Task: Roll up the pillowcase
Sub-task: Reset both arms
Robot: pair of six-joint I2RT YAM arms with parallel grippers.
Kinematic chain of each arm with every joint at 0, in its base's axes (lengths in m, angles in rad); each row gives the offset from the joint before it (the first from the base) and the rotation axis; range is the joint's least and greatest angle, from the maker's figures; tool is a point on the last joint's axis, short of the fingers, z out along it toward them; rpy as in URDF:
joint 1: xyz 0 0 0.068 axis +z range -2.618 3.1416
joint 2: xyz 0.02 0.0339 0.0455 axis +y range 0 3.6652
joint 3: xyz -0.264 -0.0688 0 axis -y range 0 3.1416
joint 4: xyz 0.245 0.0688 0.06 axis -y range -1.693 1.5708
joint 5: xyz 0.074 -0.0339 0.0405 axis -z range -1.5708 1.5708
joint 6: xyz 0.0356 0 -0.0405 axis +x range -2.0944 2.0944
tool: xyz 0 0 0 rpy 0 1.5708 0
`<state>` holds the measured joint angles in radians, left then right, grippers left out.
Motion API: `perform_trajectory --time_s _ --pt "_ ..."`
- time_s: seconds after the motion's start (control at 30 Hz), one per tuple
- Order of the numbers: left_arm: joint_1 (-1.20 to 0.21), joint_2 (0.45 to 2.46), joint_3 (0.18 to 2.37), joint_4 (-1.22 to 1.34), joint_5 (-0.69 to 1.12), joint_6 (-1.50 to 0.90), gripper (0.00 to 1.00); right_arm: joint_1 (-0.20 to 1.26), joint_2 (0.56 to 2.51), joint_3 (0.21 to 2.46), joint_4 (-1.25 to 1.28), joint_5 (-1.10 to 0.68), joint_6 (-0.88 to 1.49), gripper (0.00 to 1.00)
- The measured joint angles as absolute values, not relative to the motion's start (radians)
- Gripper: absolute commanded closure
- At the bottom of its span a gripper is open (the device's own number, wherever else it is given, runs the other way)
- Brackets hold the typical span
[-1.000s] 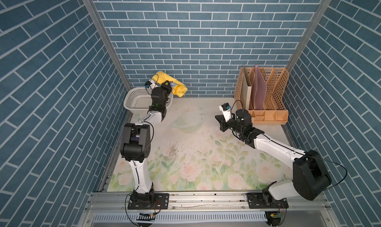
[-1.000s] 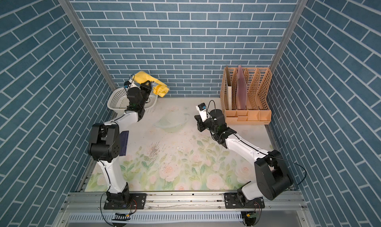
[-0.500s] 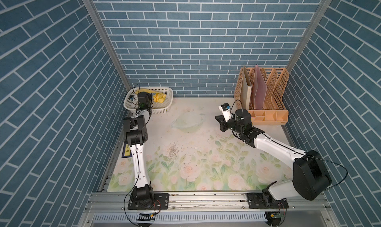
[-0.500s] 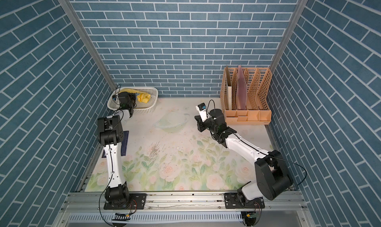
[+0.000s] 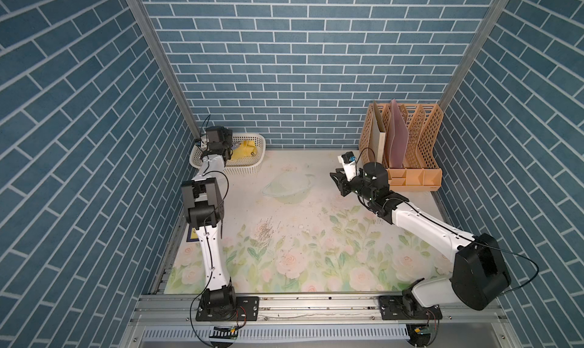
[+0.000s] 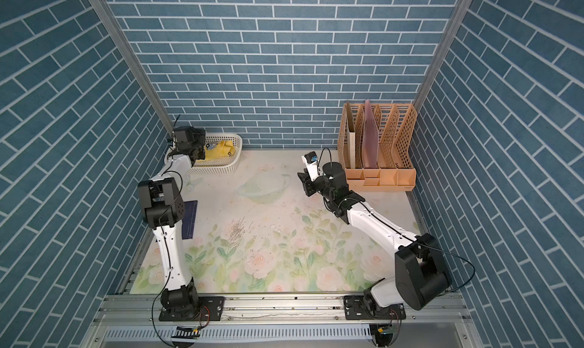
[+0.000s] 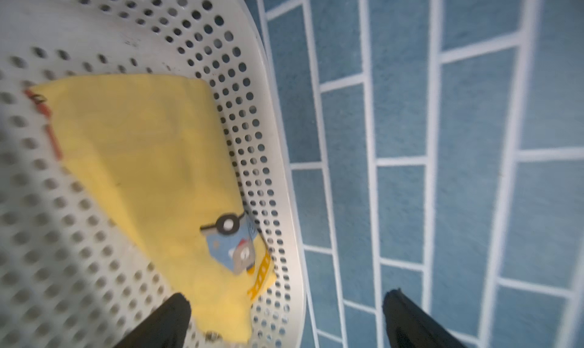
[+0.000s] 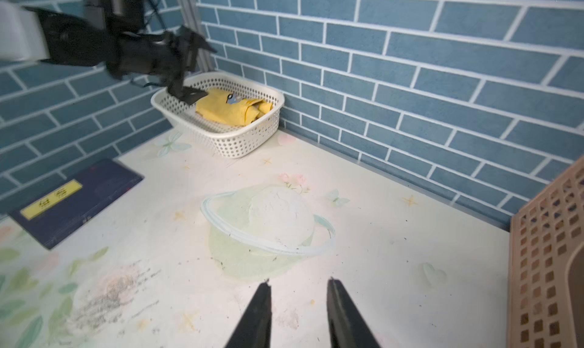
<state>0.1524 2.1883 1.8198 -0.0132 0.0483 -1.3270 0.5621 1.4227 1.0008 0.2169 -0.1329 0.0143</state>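
Note:
The pillowcase (image 5: pixel 246 148) (image 6: pixel 222 148) is a bright yellow bundle, loosely folded, lying inside the white perforated basket (image 5: pixel 243 170) (image 6: pixel 218 170) in the back left corner. The left wrist view shows the pillowcase (image 7: pixel 151 160) with a blue cartoon print against the basket wall (image 7: pixel 284 179). My left gripper (image 7: pixel 286 294) (image 5: pixel 228 147) hangs wide open over the basket's far rim, holding nothing, with one finger above the fabric. My right gripper (image 8: pixel 298 281) (image 5: pixel 337 180) stands open and empty above the mat near the middle right. Its view shows the pillowcase (image 8: pixel 230 109) in the basket (image 8: pixel 234 142).
An orange file rack (image 5: pixel 410 141) (image 6: pixel 379 141) with folders stands at the back right. A dark blue book (image 8: pixel 76 201) (image 6: pixel 189 220) lies at the table's left edge. Brick walls close in the back and both sides. The floral mat (image 5: pixel 300 236) covers the table.
My left gripper brought the pillowcase down from above the basket into it, then opened and let it go. My right gripper's jaws have opened; that arm stayed put.

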Motion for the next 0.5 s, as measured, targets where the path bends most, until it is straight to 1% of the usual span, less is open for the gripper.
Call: perform_trajectory --time_s 0.07,0.17,0.2,0.27,0.33,0.37,0.4,0.43,0.5 --pt "0.154 1.983 1.609 -0.034 0.035 -1.307 0.00 0.555 1.421 1.005 0.219 -0.079 -0.006 0.38" --pt "0.148 1.694 1.307 -0.041 -0.035 -1.208 0.00 0.543 1.413 0.979 0.252 0.055 -0.017 0.29" --pt "0.140 1.614 1.218 -0.027 -0.075 -1.150 0.00 0.535 1.401 0.948 0.278 0.103 -0.023 0.29" --pt "0.072 1.423 0.992 0.034 -0.253 -0.978 0.00 0.491 1.369 0.857 0.339 0.174 -0.022 0.29" --pt "-0.057 1.263 0.779 0.157 -0.405 -0.780 0.00 0.431 1.361 0.766 0.405 0.236 -0.013 0.30" --pt "-0.114 1.207 0.683 0.230 -0.437 -0.694 0.00 0.404 1.366 0.712 0.445 0.271 -0.011 0.30" --pt "-0.153 1.168 0.593 0.304 -0.459 -0.619 0.00 0.382 1.375 0.668 0.478 0.304 -0.008 0.30" --pt "-0.171 1.143 0.505 0.373 -0.481 -0.549 0.00 0.366 1.388 0.617 0.514 0.335 -0.008 0.33" --pt "-0.174 1.140 0.356 0.488 -0.517 -0.432 0.00 0.354 1.417 0.551 0.534 0.377 -0.009 0.33"
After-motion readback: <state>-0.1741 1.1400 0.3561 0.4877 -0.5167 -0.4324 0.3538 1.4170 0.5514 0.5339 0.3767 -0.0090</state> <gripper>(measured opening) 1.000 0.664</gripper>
